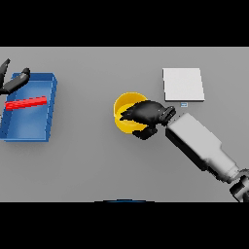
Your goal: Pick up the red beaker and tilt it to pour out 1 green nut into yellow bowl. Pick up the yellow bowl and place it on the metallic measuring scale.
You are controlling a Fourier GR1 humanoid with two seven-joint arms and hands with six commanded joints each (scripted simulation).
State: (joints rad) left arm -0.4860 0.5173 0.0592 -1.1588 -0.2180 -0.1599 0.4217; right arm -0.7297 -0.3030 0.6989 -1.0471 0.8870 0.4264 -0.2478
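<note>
The right hand (146,116) hides the yellow bowl's (125,108) right side and most of its inside, so any contents cannot be told. At the table's (97,165) left edge, the left hand (14,81) is cut off by the frame.

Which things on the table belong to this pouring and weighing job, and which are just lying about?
Part of the job:
- yellow bowl, under the right hand
- metallic scale, beyond the bowl to the right
- red beaker, lying in the blue tray

Lying about:
- blue tray, at the left, near the left hand
</note>
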